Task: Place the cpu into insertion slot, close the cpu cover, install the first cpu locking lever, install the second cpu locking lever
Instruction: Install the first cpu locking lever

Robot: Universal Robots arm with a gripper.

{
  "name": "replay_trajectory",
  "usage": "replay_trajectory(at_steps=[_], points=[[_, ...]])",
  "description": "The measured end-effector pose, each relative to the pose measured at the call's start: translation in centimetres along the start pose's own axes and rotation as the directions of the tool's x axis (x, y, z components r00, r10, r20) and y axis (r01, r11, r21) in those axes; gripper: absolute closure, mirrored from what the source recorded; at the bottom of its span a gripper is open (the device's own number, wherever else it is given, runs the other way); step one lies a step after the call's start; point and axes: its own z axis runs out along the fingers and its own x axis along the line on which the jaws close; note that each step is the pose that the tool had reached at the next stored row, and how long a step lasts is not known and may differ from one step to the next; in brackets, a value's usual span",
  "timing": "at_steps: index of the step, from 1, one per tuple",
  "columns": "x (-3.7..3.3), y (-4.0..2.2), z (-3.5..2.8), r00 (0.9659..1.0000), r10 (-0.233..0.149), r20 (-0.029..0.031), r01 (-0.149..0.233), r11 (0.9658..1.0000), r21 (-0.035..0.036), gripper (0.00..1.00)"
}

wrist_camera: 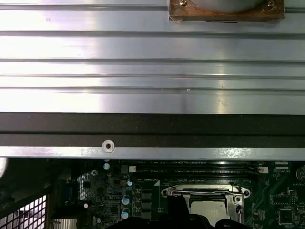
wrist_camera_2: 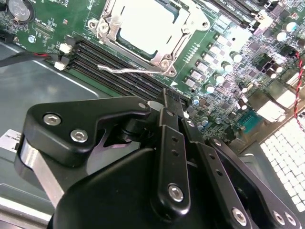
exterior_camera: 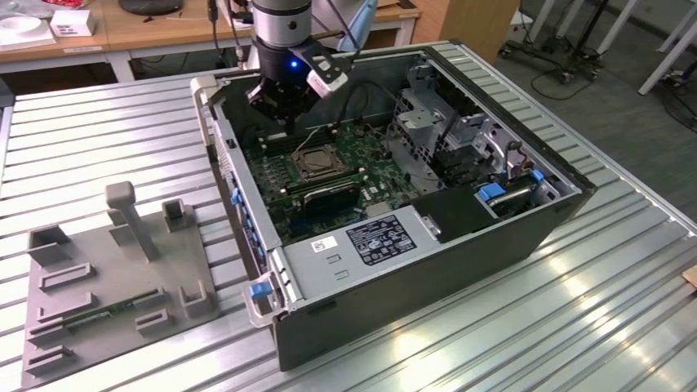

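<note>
Pincer (wrist_camera_2: 168, 99) hovering closed and empty over the memory slots (wrist_camera_2: 95, 55), likely for pushing | cpu (wrist_camera_2: 140, 24) sitting in place on motherboard (wrist_camera_2: 47, 26) | cpu cover (wrist_camera_2: 163, 57) lying down over it | locking lever (wrist_camera_2: 125, 70) beside cover appearing unlatched

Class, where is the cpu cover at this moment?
The cpu cover lies on the green motherboard inside the open computer case, left of centre in the exterior view, near the gripper and beside the black memory slots.
</note>
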Motion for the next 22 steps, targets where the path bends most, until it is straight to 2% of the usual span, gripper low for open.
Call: replay_trajectory(at_steps=[4, 7, 14, 15, 17, 18, 20, 22], points=[[-0.04, 0.0, 0.02, 1.0, 0.0, 0.0, 0.0, 1.0, -0.0009, 0.89], [-0.16, -0.01, 0.19, 1.0, 0.0, 0.0, 0.0, 1.0, -0.0094, 0.89], [-1.0, -0.04, 0.55, 1.0, 0.001, 0.0001, -0.001, 0.9998, -0.021, 0.89], [-1.08, -0.04, 0.61, 1.0, 0.001, 0.0, -0.001, 0.9997, -0.024, 0.89], [-1.13, -0.06, 0.78, 1.0, 0.002, 0.0001, -0.002, 0.9993, -0.0366, 0.89], [-1.16, -0.06, 0.87, 1.0, 0.003, 0.0, -0.003, 0.9992, -0.0406, 0.89], [-1.24, -0.07, 0.99, 1.0, 0.003, 0.0001, -0.003, 0.9991, -0.0434, 0.89], [-1.26, -0.07, 1.0, 1.0, 0.003, -0.0002, -0.003, 0.9991, -0.0432, 0.89]])
